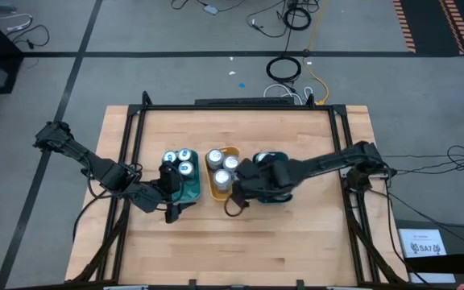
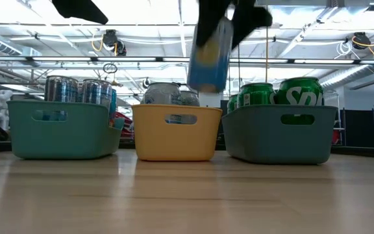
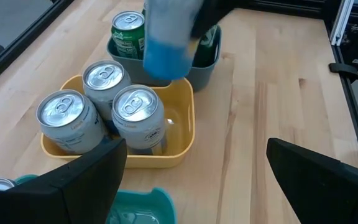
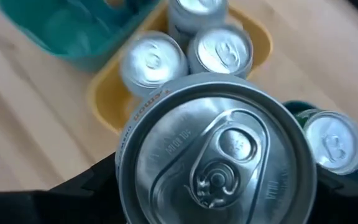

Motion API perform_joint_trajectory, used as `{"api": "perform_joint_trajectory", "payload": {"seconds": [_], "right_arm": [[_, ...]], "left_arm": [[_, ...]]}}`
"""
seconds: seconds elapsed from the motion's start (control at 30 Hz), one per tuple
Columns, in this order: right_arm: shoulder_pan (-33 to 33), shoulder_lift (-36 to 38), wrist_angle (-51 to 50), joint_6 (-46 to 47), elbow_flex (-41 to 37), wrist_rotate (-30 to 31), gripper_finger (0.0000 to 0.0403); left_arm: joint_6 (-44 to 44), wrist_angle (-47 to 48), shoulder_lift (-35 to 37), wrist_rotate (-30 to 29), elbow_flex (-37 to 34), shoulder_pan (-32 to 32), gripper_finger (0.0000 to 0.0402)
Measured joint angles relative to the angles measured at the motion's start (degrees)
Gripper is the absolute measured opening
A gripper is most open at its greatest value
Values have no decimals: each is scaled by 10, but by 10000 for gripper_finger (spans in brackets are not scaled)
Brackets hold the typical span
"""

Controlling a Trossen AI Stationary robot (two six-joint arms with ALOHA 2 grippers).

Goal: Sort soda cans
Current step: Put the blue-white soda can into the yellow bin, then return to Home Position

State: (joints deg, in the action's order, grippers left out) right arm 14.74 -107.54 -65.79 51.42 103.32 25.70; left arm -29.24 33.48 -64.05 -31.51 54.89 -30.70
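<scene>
Two dark jointed arms, matte black links, thin black cables trailing alongside, broad wedge-shaped black fingers (image 3: 316, 180)

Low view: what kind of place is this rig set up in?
Probably a lab or industrial workshop. Behind the wooden table with its teal tray, a high ceiling carries strip lights and exposed beams. From above, loose cables lie on a grey floor with hazard-striped tape.
</scene>
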Motion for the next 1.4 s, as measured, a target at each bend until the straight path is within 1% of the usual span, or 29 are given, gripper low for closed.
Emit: {"api": "perform_joint_trajectory", "payload": {"seconds": [0.1,0.17,0.23,0.4,0.53,0.6,0.73,0.9,1.1,1.17,1.33,1.4], "right_arm": [[-17,-24,13,-10,-7,-19,283],[-21,-41,46,-23,-7,-32,283],[-27,-57,73,-30,-6,-58,283],[-37,-106,94,-37,-6,-63,284],[-46,-133,97,-43,-6,-67,285],[-51,-147,97,-37,-6,-73,293],[-54,-147,100,-37,-6,-92,320],[-56,-108,96,-41,-5,-92,351],[-58,-49,86,-45,-5,-72,358],[-58,-29,76,-55,-5,-78,358],[-56,33,-5,-57,-5,-84,358],[-53,58,-52,-57,-5,-105,359]], "left_arm": [[0,2,0,0,0,0,396],[0,2,0,0,0,0,396],[0,3,0,0,0,0,396],[0,3,0,0,0,0,396],[-3,4,0,0,0,0,396],[-3,4,0,0,0,-1,396],[-3,4,0,0,0,-1,396],[-3,3,0,0,0,-1,396],[-3,3,0,0,0,-1,396],[-3,3,0,0,0,-1,396],[-3,2,0,0,0,-1,396],[4,1,0,0,0,-1,396]]}}
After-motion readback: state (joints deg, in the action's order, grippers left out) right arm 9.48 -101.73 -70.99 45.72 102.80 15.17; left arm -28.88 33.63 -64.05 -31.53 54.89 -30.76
